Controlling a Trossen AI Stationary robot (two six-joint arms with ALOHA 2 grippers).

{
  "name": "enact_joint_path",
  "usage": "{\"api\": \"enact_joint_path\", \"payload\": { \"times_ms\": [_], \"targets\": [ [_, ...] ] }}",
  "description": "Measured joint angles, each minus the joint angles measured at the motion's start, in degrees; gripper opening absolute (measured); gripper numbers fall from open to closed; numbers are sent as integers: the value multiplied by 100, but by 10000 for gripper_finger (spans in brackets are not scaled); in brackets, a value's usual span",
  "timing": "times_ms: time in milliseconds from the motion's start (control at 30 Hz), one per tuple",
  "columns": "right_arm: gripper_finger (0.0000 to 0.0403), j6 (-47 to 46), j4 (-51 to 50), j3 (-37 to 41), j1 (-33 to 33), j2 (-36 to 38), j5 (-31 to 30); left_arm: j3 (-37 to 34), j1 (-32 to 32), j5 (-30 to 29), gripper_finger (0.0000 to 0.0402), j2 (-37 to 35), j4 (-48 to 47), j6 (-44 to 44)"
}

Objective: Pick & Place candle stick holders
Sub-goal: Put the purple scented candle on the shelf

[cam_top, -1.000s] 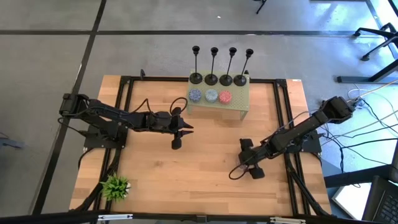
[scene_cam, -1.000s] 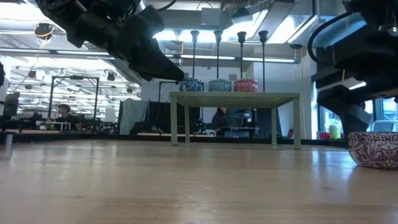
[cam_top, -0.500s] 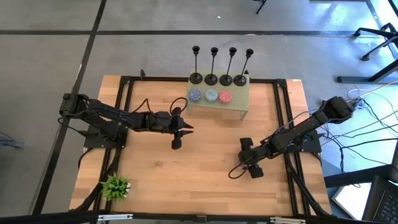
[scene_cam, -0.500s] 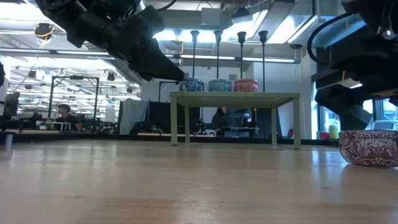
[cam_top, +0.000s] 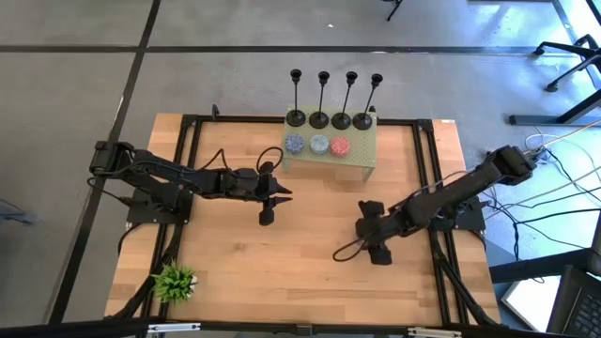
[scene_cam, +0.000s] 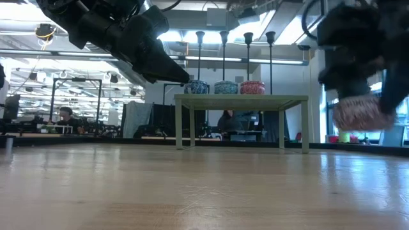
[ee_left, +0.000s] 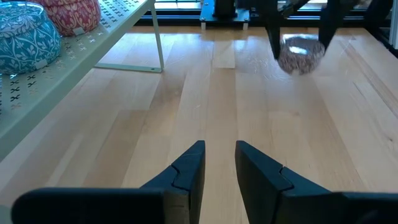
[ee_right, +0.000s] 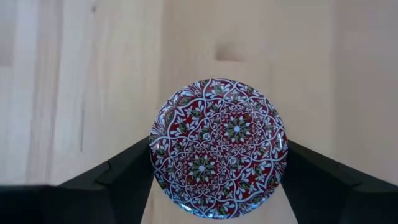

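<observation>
Four black candle stick holders (cam_top: 335,115) stand in a row on the far edge of a small green perforated shelf-table (cam_top: 362,158); they also show in the low view (scene_cam: 234,38). My right gripper (cam_top: 368,232) is shut on a round maroon-and-white patterned pot (ee_right: 219,146) over the table's middle right; it also shows in the low view (scene_cam: 361,115). My left gripper (ee_left: 217,158) hangs above the table left of the shelf-table (cam_top: 272,195), its fingers a little apart and empty. My right gripper pinches the patterned pot between its two fingers, one on each opposite side of the round wall (ee_right: 155,158). The fingers point down from above. The pot sits level with its patterned top up, lifted clear of the table.
Three round patterned pots, blue (cam_top: 295,144), light blue (cam_top: 318,144) and red (cam_top: 340,145), sit on the shelf-table in front of the holders. A small green plant (cam_top: 174,280) stands at the near left corner. Bare wood (cam_top: 282,263) lies between the arms.
My right gripper has gone up with the patterned pot. The pot stood on the table a second ago and now hangs clear above it.
</observation>
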State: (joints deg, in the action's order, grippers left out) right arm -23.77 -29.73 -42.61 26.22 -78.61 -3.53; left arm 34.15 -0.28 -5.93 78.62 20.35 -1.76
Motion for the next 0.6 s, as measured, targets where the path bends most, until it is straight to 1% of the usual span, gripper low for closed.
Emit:
{"api": "enact_joint_path", "payload": {
  "times_ms": [67,133,233,333,400,467,533,600],
  "targets": [
    [301,18,-783,-459,-40,0,-176,0,1,0,84,-1,-1,0],
    [302,98,-1659,-939,-64,0,-507,0,0,0,84,0,-1,1],
    [302,254,-2883,-1682,-107,0,-1159,0,0,0,84,1,0,0],
    [303,320,-3910,-2366,-192,0,-1938,0,0,0,84,1,-1,0],
    [303,321,-4387,-2750,-305,2,-2374,0,1,0,84,1,-1,0],
    [303,280,-4651,-3005,-502,2,-2722,0,1,0,84,1,0,0],
    [303,256,-4757,-3156,-772,2,-2963,0,1,0,84,1,-1,1],
    [303,470,-4794,-3176,-1123,2,-3059,0,1,0,84,-1,0,0]
  ]
}}
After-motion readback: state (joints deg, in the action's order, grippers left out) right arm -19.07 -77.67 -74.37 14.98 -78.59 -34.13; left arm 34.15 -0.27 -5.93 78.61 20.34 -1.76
